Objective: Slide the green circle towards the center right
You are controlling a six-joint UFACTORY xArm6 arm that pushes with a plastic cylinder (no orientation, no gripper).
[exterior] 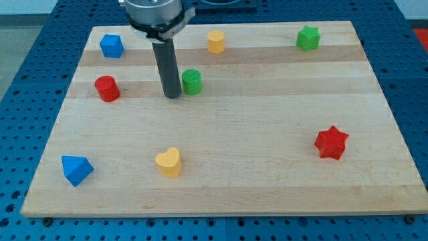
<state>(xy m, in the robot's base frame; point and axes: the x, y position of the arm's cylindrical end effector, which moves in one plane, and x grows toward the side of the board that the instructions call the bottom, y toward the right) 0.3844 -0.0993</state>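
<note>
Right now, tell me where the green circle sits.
The green circle sits in the board's upper left-centre, just right of my tip, with the red cylinder farther left and the yellow block above right.

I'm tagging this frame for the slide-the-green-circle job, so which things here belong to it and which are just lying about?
In the job:
green circle
my tip, just to the view's left of that circle
wooden board

Lying about:
green star
red star
red cylinder
blue cube
blue wedge
yellow heart
yellow hexagon

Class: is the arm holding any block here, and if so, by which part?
Nothing is held. My tip only stands just left of the green circle.
</note>
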